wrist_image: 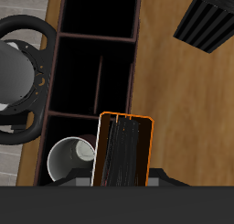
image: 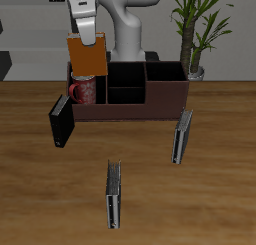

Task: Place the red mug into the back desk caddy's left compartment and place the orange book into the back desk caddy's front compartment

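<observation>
My gripper (image: 88,36) is shut on the orange book (image: 87,55) and holds it upright in the air above the end of the back desk caddy (image: 165,94) where the red mug (image: 83,91) stands. The mug sits upright inside the left compartment. In the wrist view the book (wrist_image: 123,150) is seen edge-on, over the caddy's front wall beside the mug's pale inside (wrist_image: 71,159). The small front compartment (wrist_image: 116,81) is dark and holds nothing; it also shows in the exterior view (image: 125,97). My gripper (wrist_image: 123,177) reaches the book from above.
A black book (image: 62,119) leans at the caddy's mug end. One grey-black book (image: 181,136) stands before the caddy's other end, also seen in the wrist view (wrist_image: 206,22). Another (image: 115,194) stands near the table's front edge. A potted plant (image: 195,34) stands behind the caddy.
</observation>
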Tool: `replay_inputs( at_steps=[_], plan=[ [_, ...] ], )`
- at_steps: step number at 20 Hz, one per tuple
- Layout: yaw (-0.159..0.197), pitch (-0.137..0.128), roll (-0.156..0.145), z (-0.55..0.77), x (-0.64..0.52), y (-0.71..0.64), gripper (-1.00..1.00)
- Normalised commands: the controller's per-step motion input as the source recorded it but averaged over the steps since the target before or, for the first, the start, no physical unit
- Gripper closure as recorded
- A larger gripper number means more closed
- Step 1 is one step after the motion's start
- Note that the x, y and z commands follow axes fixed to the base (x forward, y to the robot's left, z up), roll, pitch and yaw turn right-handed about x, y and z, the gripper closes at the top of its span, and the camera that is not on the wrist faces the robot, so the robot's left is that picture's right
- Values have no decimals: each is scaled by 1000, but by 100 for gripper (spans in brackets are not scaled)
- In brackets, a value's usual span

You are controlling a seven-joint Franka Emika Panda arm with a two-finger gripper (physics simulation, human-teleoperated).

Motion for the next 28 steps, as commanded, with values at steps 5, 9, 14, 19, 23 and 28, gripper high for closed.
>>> replay_inputs(
  at_steps=[5, 9, 14, 19, 23, 28],
  plan=[
    [122, -28, 91, -64, -29, 167, 100],
    [58, -1, 58, -57, -49, 123, 100],
    [49, 13, 60, -98, -64, 189, 100],
    [0, 11, 34, -53, -82, 209, 100],
    [3, -14, 23, 4, -27, 111, 100],
    [43, -122, 26, 121, -76, 196, 100]
  ],
)
